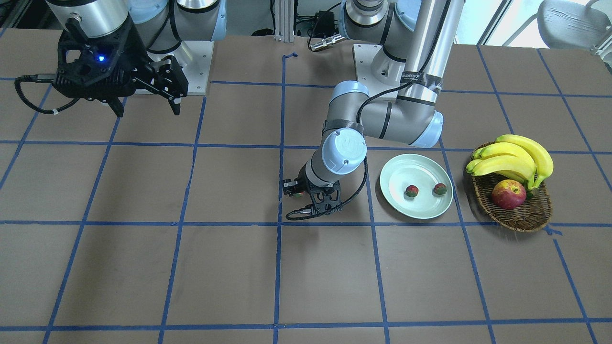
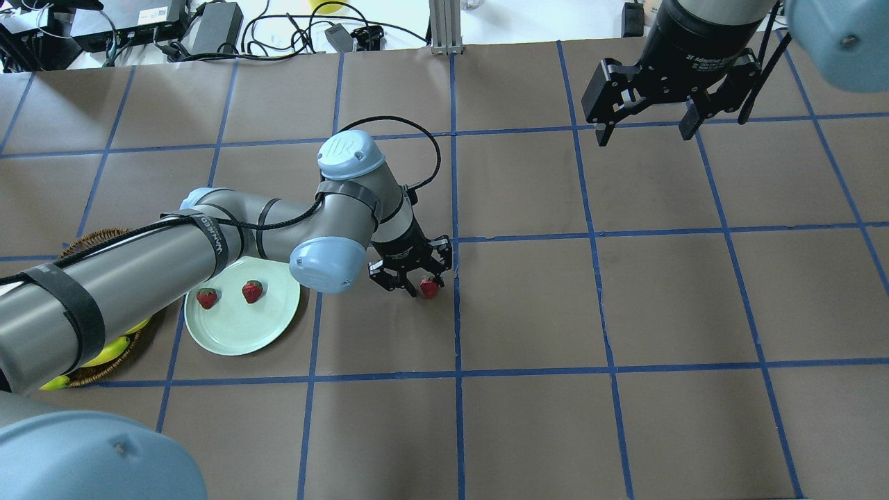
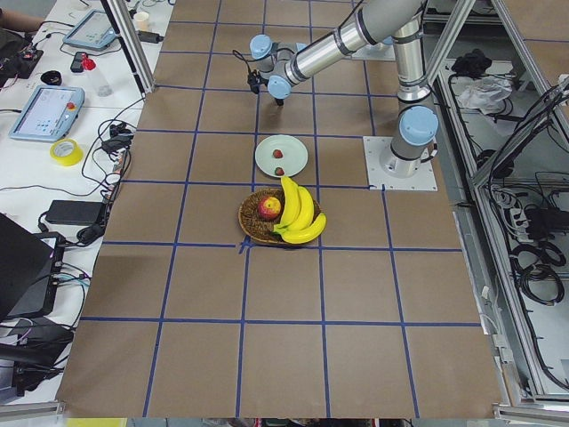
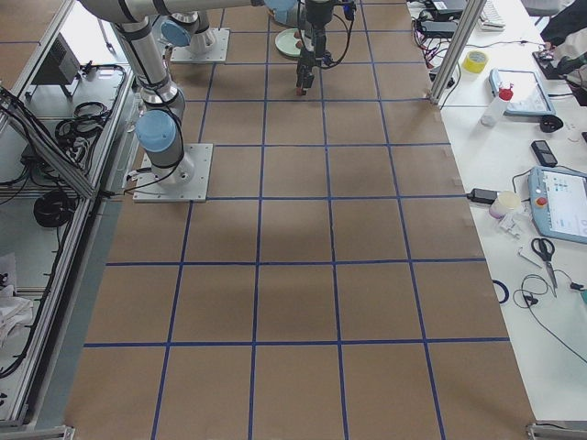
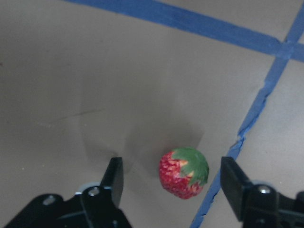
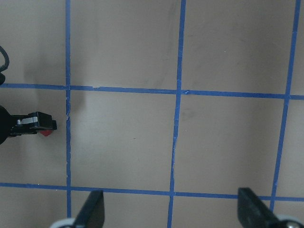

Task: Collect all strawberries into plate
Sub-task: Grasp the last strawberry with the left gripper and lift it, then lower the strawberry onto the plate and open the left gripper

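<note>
Two strawberries lie on the pale mint-green plate; the front view shows them too. The third strawberry lies on the brown table next to a blue tape line. My left gripper is low over it and open. In the left wrist view the berry sits between the two fingers, nearer the right one and touching neither. My right gripper hangs open and empty, high over the far right of the table.
A brown wicker basket with bananas and a red-yellow apple stands just beyond the plate, on the robot's left. My left forearm reaches over the plate's edge. Blue tape lines grid the table.
</note>
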You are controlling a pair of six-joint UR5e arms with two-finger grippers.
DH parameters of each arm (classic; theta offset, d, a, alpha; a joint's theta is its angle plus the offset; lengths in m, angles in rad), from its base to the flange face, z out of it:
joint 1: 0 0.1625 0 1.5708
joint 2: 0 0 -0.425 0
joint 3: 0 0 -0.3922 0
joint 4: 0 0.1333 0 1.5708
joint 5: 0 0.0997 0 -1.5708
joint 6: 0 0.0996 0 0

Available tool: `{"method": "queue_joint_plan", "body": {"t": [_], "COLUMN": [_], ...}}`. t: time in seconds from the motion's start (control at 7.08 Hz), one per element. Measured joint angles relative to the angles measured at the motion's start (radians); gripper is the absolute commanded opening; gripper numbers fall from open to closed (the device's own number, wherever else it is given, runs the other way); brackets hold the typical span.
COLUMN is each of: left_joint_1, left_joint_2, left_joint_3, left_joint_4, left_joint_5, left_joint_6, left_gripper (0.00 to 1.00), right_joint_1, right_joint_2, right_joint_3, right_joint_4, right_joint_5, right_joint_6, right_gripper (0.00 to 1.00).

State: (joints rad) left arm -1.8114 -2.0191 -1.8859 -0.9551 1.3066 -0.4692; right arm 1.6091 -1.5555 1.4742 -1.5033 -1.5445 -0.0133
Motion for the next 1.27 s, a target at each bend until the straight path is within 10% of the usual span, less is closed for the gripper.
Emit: {"method": "queue_joint_plan", "body": {"t": [0.71, 1.27], "left_joint_1": [0.022, 0.319], "left_joint_2": [0.042, 0.125], "left_joint_3": [0.048, 0.086], "left_joint_4": [-0.013, -0.210], "left_joint_5": [0.134, 0.225], "left_joint_6": [0.168, 0.603], "left_gripper": [0.00, 0.00], "right_joint_1": [0.000, 0.000], "right_joint_2": [0.000, 0.000], "right_joint_3": [0.000, 0.000], "right_joint_4": [0.000, 0.000], "right_joint_5": [0.000, 0.000], "right_joint_6": [0.000, 0.000], "right_gripper": [1.00, 1.00]}}
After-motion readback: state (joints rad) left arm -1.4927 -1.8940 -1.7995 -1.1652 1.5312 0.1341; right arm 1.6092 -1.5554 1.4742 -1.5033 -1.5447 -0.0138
